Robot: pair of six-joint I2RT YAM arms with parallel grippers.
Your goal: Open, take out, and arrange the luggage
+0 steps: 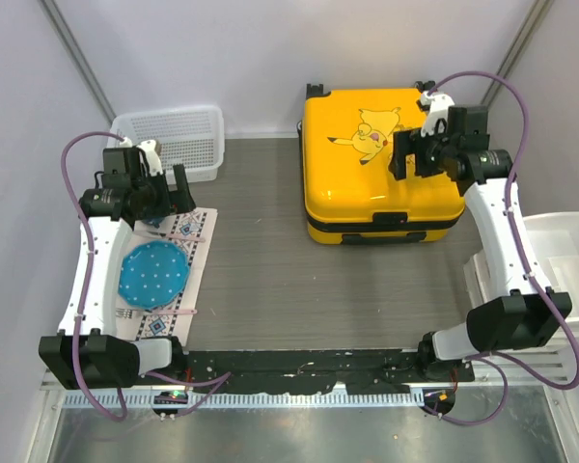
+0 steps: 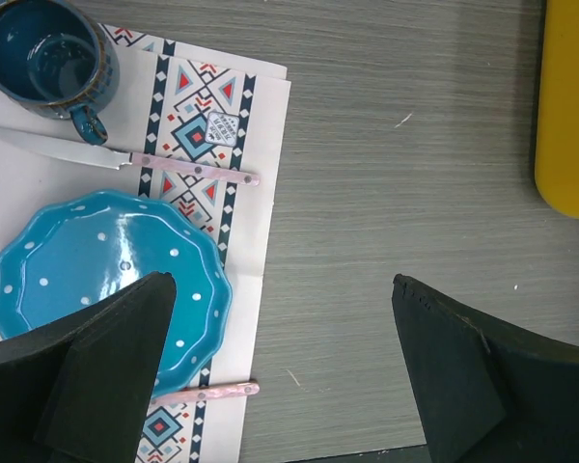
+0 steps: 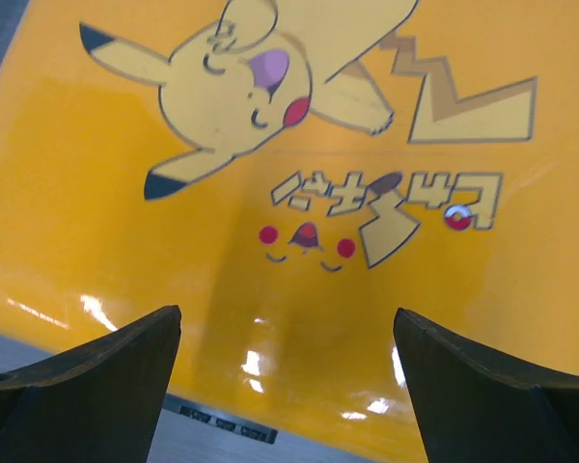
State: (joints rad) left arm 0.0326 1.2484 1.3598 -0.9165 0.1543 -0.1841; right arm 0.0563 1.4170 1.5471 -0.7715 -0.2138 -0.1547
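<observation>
- The top camera looks down from high up and sees the whole grey wood-look table (image 1: 261, 265).
- The left wrist camera looks straight down, close over the round blue dotted plate (image 2: 87, 256). The top view shows this plate too.
- The right wrist camera looks down from very close above the big yellow hard suitcase with the cartoon print (image 3: 125, 241). The top view shows all of it.

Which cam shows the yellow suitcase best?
Top external: the whole suitcase, lying flat and shut, black zip band and wheels visible. Right wrist shows only the printed lid close up; left wrist catches just a yellow edge at frame right.
</observation>
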